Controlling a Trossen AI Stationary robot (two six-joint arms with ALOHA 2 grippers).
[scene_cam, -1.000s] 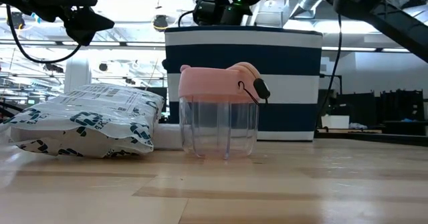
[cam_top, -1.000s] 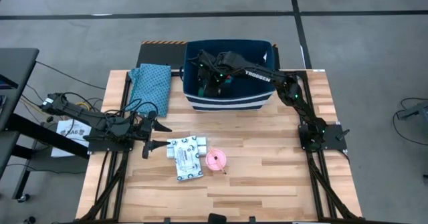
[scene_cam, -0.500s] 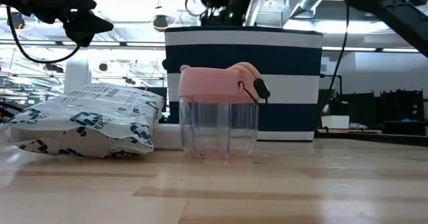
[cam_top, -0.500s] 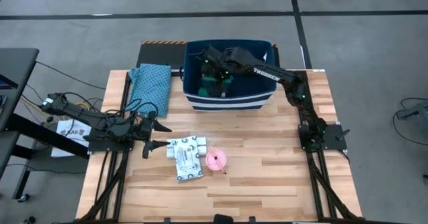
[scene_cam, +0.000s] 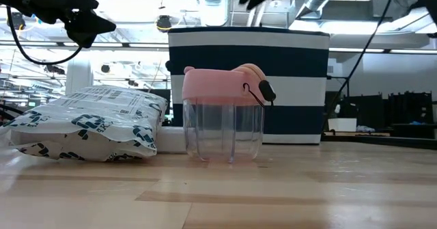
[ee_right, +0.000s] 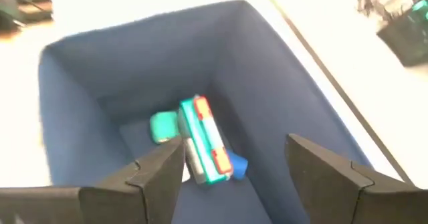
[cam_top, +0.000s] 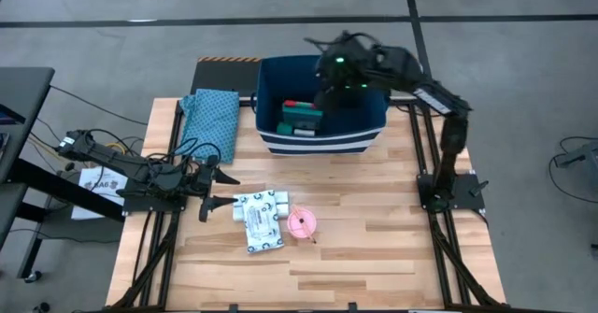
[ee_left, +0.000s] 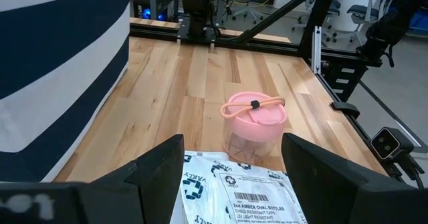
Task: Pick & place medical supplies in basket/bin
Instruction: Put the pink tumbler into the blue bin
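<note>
We see the right gripper (cam_top: 329, 63) raised above the bin (cam_top: 369, 124), its fingers spread wide and holding nothing. Inside the bin stands the teal-and-red box (ee_right: 204, 142), on its long edge on the bin floor; in the high view its long axis runs across the bin, roughly parallel to the bin's long walls. A small teal roll (ee_right: 163, 126) touches one end of the box, and a small blue piece (ee_right: 239, 164) shows at the other end. The left gripper (cam_top: 213, 188) waits raised near the left edge of the tabletop (cam_top: 374, 238), fingers partly open and empty, pointing toward the white packet (cam_top: 257, 220). The packet lies flat, its long axis running front to back on the tabletop. Just beside it, on the right, stands the upright clear cup (scene_cam: 223, 113) with a pink lid.
</note>
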